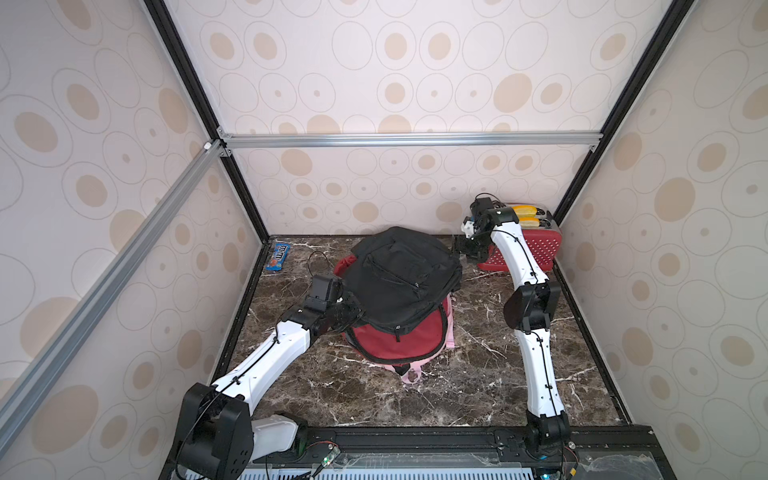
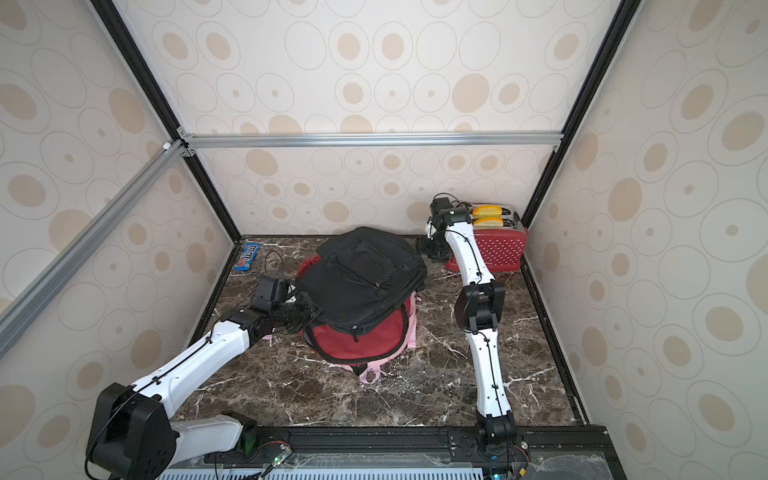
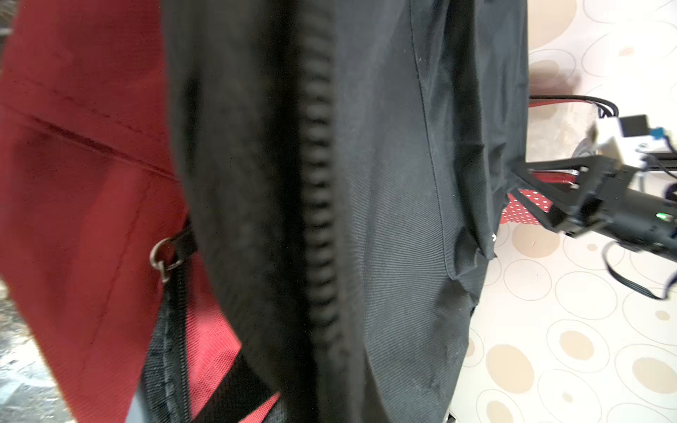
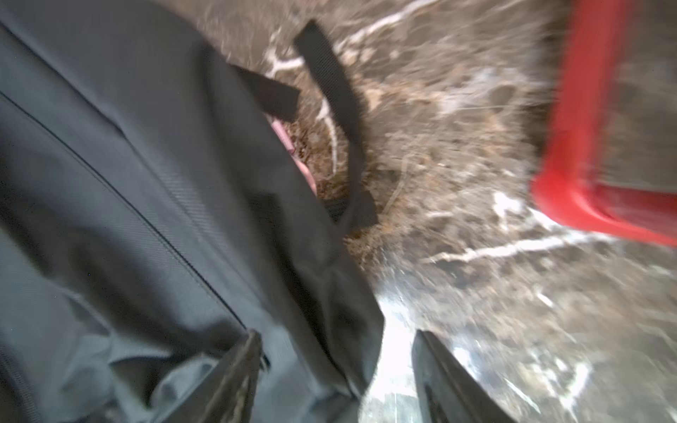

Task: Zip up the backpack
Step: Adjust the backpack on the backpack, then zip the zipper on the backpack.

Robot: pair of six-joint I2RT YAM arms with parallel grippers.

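Fingers of the left gripper [image 1: 349,311], pressed together, meet the black backpack [image 1: 399,274] at eight o'clock; it lies open, its red lining showing, centre of the table [image 1: 457,374]. Visible zipper [image 3: 318,205] looks open; most seems left. Right gripper [image 4: 337,333] fingers stand spread, empty, at two o'clock.

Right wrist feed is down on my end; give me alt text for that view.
The right gripper stands open in the foreground, a corner of the black backpack lying between its fingers, unclamped. The backpack fills about half the picture. A loose black strap trails from it onto the marble table, and the base of the red toaster shows blurred beyond.
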